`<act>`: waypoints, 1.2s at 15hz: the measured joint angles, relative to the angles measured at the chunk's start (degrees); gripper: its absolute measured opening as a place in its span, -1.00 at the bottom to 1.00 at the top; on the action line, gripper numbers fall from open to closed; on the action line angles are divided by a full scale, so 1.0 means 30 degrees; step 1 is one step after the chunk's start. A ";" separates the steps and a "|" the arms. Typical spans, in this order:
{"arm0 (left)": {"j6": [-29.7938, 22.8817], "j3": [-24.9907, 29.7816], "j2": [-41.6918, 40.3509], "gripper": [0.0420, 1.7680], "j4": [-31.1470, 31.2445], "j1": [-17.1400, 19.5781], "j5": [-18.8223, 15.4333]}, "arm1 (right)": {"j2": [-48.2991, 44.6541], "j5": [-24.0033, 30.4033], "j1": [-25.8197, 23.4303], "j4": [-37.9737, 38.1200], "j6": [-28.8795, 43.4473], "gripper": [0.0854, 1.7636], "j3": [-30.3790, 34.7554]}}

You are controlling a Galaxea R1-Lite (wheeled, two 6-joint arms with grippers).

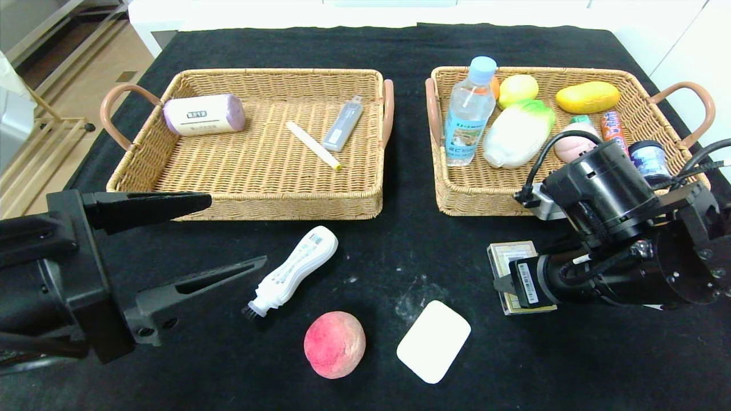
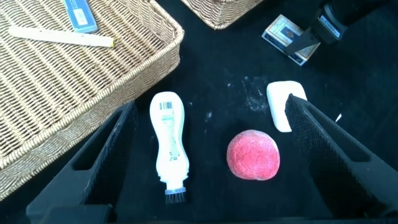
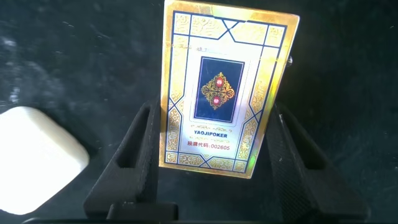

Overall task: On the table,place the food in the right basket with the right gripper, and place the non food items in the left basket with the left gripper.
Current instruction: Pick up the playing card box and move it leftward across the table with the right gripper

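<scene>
My right gripper (image 1: 502, 281) (image 3: 214, 115) is low over the table (image 1: 400, 251), shut on the gold-edged card box (image 1: 512, 255) (image 3: 227, 87), a finger pressed on each long side. The white pad (image 1: 434, 341) (image 3: 37, 155) lies just beside it. My left gripper (image 1: 237, 231) (image 2: 210, 106) hangs open above the white brush-tipped bottle (image 1: 294, 268) (image 2: 169, 146) and the red-pink peach (image 1: 334, 344) (image 2: 253, 154). The water bottle (image 1: 469, 111) and pink bun (image 1: 571, 145) lie in the right basket (image 1: 474, 200); the arm half hides the bun.
The left basket (image 1: 245, 200) holds a purple-white pack (image 1: 204, 114), a pale stick (image 1: 313, 145) and a slim grey box (image 1: 342, 123). A toy cabbage (image 1: 519, 131), a lemon (image 1: 518, 88), a yellow mango (image 1: 588, 97) and small cans share the right basket.
</scene>
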 joint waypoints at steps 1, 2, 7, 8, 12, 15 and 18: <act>-0.0004 0.0000 0.0000 0.94 -0.0008 0.0000 0.0000 | -0.0114 0.0114 0.0037 -0.0008 -0.0008 0.17 -0.0045; -0.0004 0.0000 0.0000 0.94 0.0000 0.0000 0.0000 | -0.0232 0.0130 0.0102 -0.0020 -0.0008 0.17 -0.0073; -0.0004 0.0000 0.0000 0.94 -0.0008 0.0000 0.0000 | -0.0589 0.1369 0.0626 -0.0232 0.0114 0.17 -0.0866; 0.0000 0.0000 0.0000 0.94 0.0000 0.0000 0.0000 | -0.0581 0.1544 0.0796 -0.0232 0.0313 0.17 -0.1248; -0.0004 0.0000 0.0000 0.94 0.0000 -0.0004 -0.0008 | -0.0085 0.1609 0.1715 -0.0256 0.0849 0.16 -0.2950; 0.0000 0.0000 0.0000 0.94 0.0000 -0.0004 -0.0008 | 0.0569 0.1617 0.2487 -0.0256 0.0947 0.16 -0.4027; 0.0000 0.0000 -0.0004 0.94 0.0000 -0.0004 -0.0020 | 0.1313 0.1601 0.3170 -0.0232 0.0987 0.16 -0.4933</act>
